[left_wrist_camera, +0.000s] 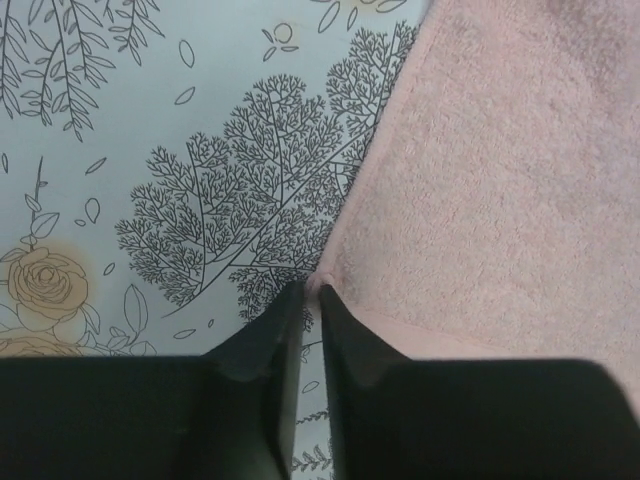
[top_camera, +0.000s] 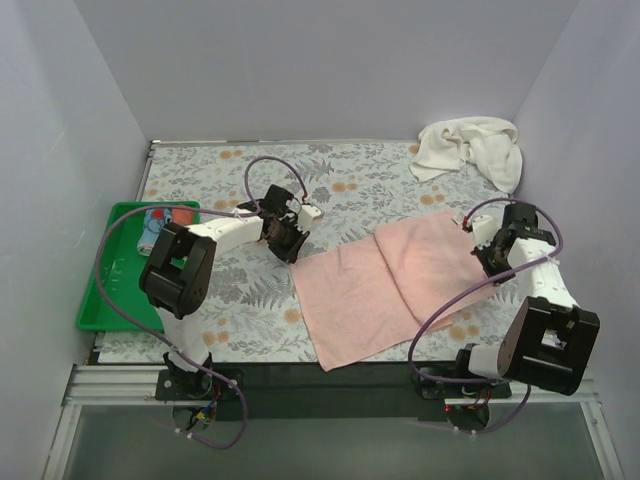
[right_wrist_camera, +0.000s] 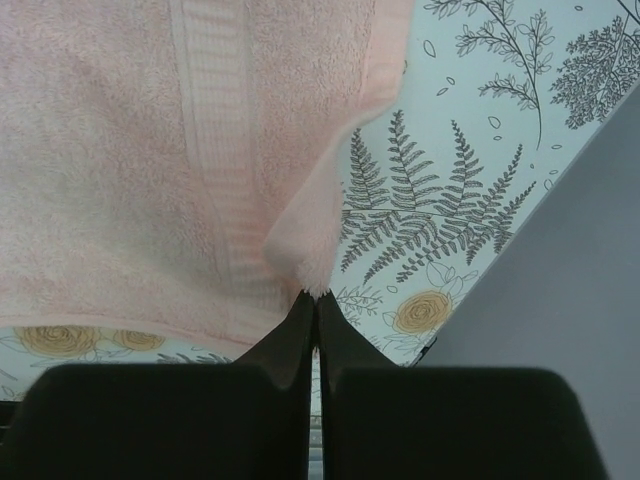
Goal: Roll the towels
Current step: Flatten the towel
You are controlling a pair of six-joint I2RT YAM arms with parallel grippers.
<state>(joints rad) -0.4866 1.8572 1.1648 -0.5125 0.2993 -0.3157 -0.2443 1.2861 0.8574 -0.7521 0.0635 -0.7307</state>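
Note:
The salmon-pink towel (top_camera: 390, 280) lies spread on the floral table, its right part folded over the left. My left gripper (top_camera: 289, 240) is shut on the towel's far-left corner (left_wrist_camera: 322, 285), pinched between the black fingertips. My right gripper (top_camera: 487, 252) is shut on the towel's right corner (right_wrist_camera: 310, 255), which is lifted into a peak above the cloth. The cream-white towel (top_camera: 470, 148) lies crumpled at the back right corner, away from both grippers.
A green plastic tray (top_camera: 118, 295) with small items in it sits at the left edge of the table. White walls enclose the table on three sides. The floral tablecloth (top_camera: 230, 300) shows around the towel.

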